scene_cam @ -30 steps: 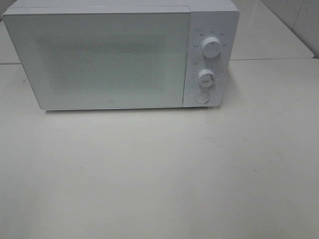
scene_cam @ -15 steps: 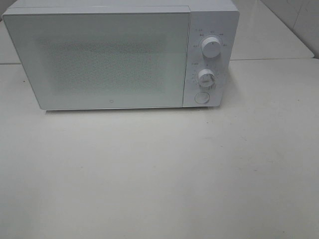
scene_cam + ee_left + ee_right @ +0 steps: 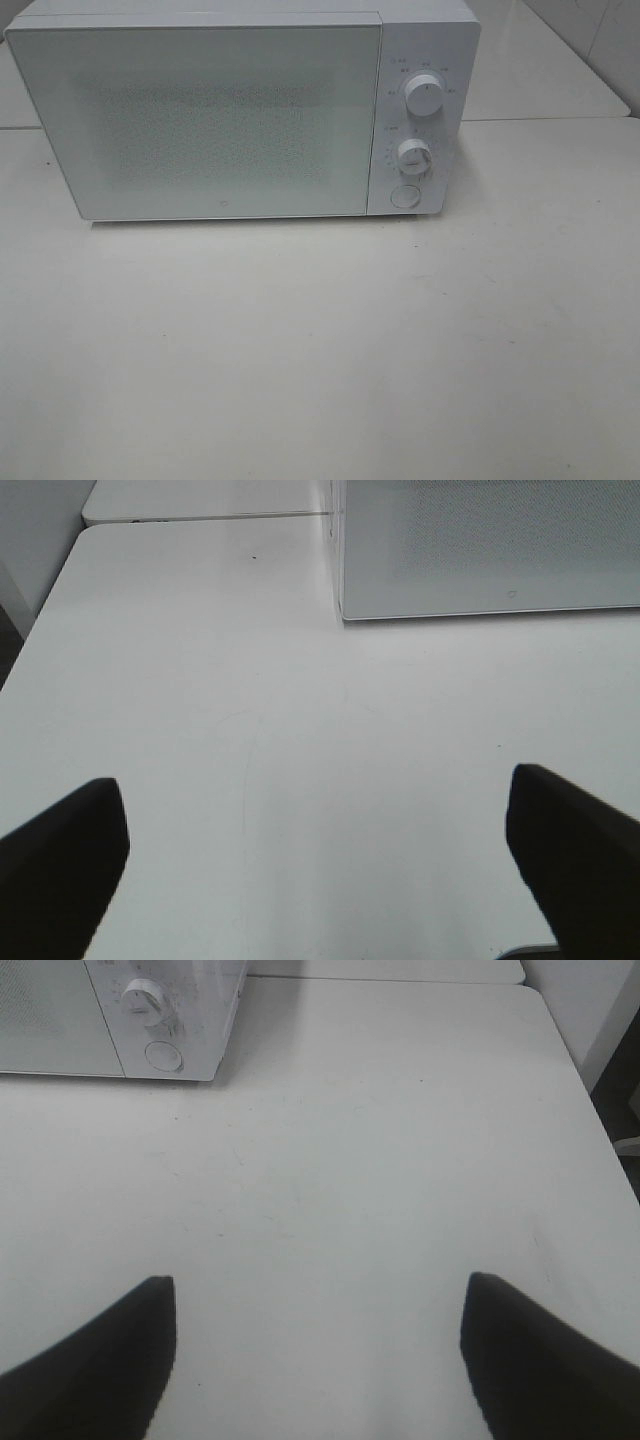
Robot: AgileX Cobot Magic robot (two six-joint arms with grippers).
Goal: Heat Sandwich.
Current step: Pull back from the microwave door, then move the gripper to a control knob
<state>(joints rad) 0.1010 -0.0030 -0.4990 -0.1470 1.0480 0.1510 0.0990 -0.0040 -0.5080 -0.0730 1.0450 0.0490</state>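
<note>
Now, sandwich: nowhere in sight. It is not on the table [image 3: 320, 350], and the frosted door [image 3: 200, 120] hides whatever sits behind it.
Microwave [image 3: 430, 30]: at twelve o'clock on the table, door closed, two dials [image 3: 425, 97] and a round button [image 3: 404, 196] toward one o'clock.
Left gripper [image 3: 312, 785]: jaws spread wide, empty, above bare table.
Right gripper [image 3: 318, 1282]: parted too, grasping nothing.
Change: none over the last second; nothing has stirred.
Meaning: I'd guess a pause at the very start or finish.
</note>
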